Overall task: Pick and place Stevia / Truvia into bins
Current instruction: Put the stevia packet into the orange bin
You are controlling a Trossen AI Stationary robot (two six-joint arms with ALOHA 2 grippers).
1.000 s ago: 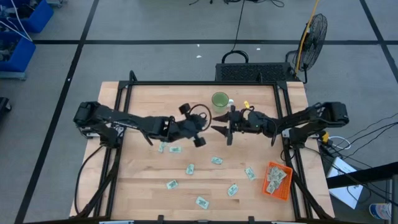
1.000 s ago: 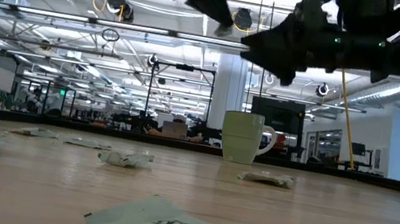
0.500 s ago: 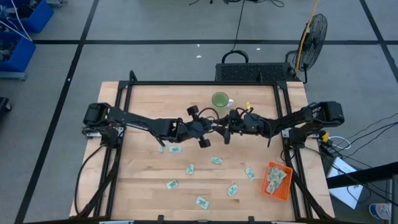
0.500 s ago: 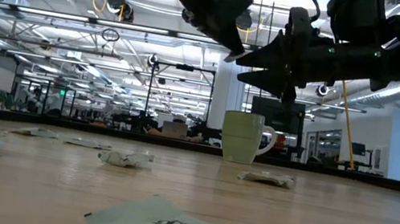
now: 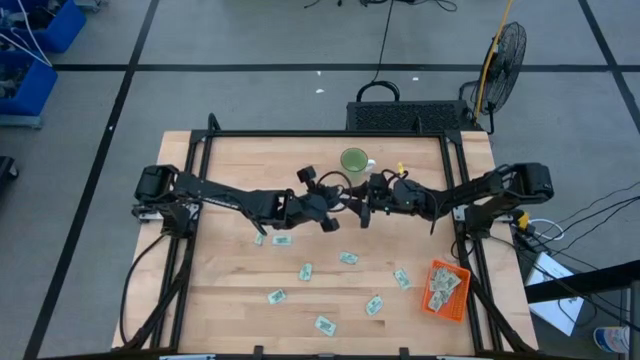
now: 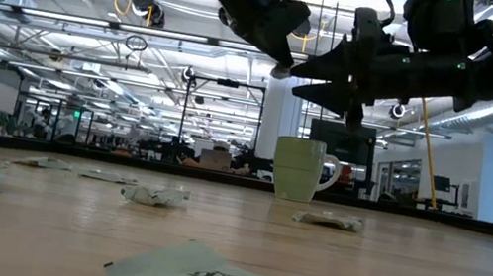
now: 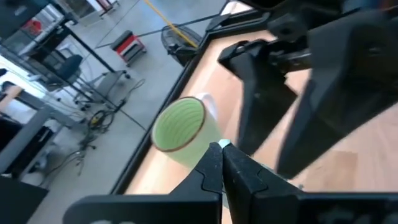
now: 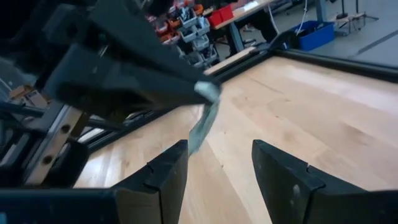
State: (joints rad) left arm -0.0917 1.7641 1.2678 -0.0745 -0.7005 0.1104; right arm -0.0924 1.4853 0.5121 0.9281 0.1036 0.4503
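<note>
Two tools meeting midair, left tool (image 8: pixel 208 90) pinching sachet (image 8: pixel 200 127)

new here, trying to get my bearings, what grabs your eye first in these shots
Two dark arms meet nose to nose above the table's middle: the left gripper, jaws shut on a sweetener sachet, offers it to the open right gripper. Just behind them stands a green mug. More sachets lie scattered toward the front, and an orange tray holding some sits at the right front corner.
</note>
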